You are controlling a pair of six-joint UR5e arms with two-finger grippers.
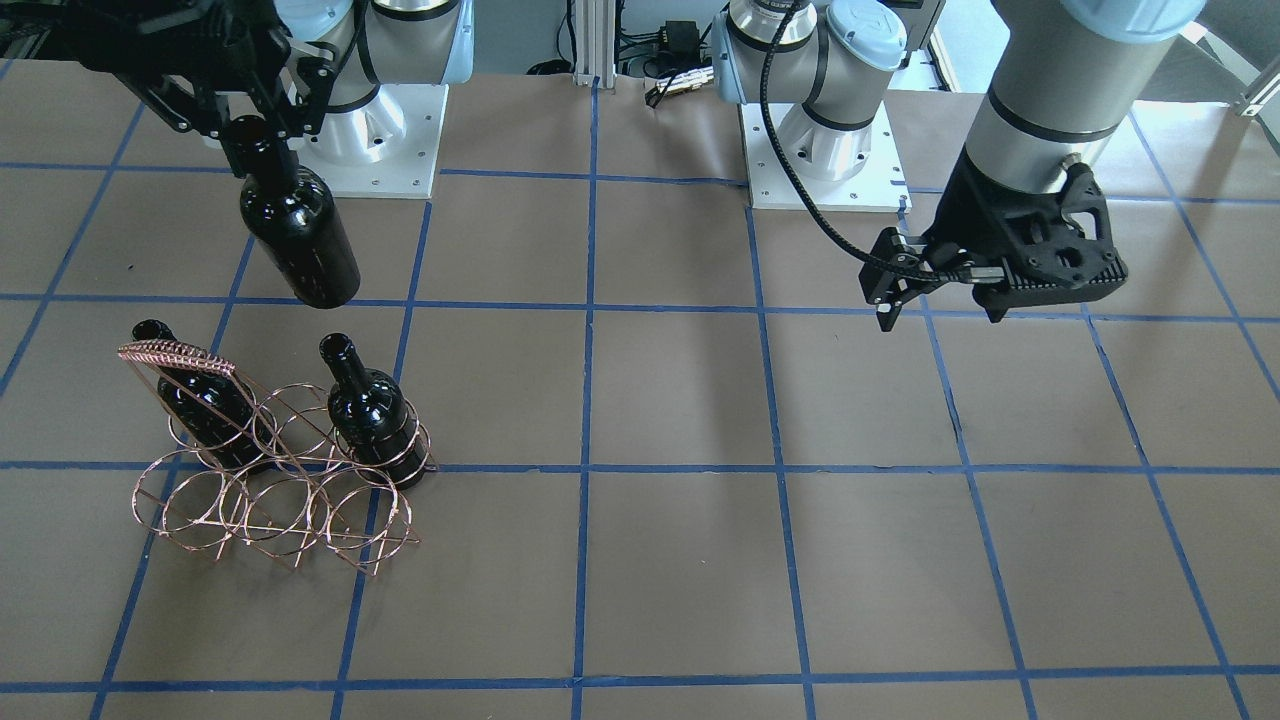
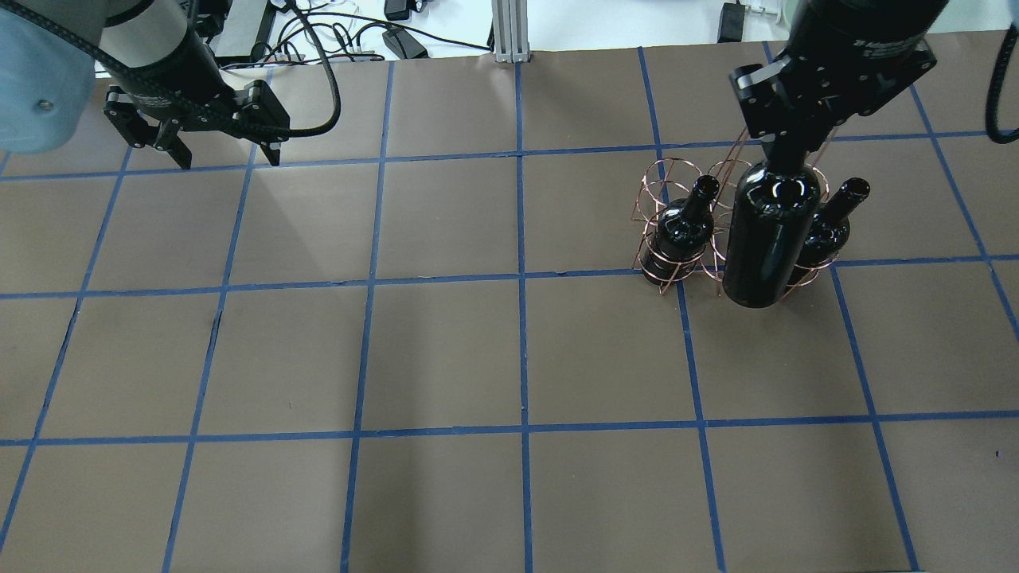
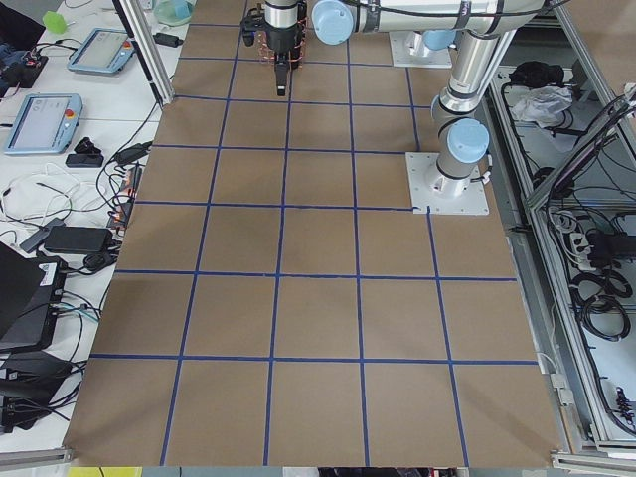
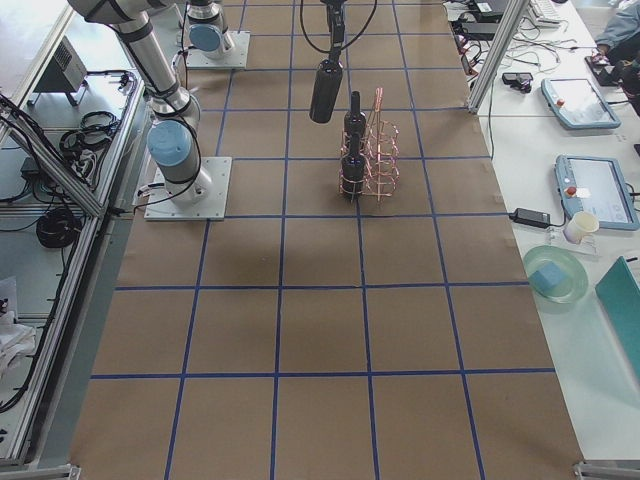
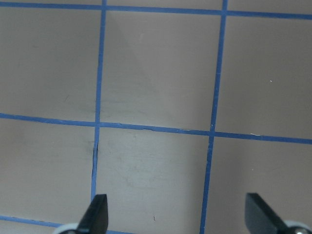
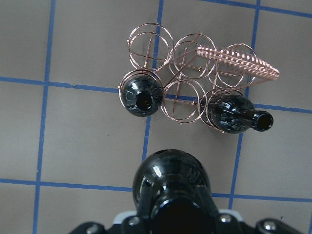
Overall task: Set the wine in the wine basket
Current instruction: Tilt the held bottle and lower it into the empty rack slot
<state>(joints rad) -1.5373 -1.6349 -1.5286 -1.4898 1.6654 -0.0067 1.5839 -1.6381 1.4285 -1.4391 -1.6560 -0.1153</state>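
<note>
My right gripper is shut on the neck of a glossy black wine bottle and holds it upright, hanging clear of the table. The bottle hangs on the robot's side of the copper wire basket, not inside any ring. In the right wrist view the bottle fills the foreground, with the basket beyond it. Two look-alike bottles stand in the end rings of the nearer row; the ring between them is empty. My left gripper is open and empty, far across the table, and also shows in the left wrist view.
The table is brown paper with a blue tape grid. The arm bases stand at the robot's edge. The basket's tall coil-wrapped handle rises beside one bottle. Side benches hold tablets and cables.
</note>
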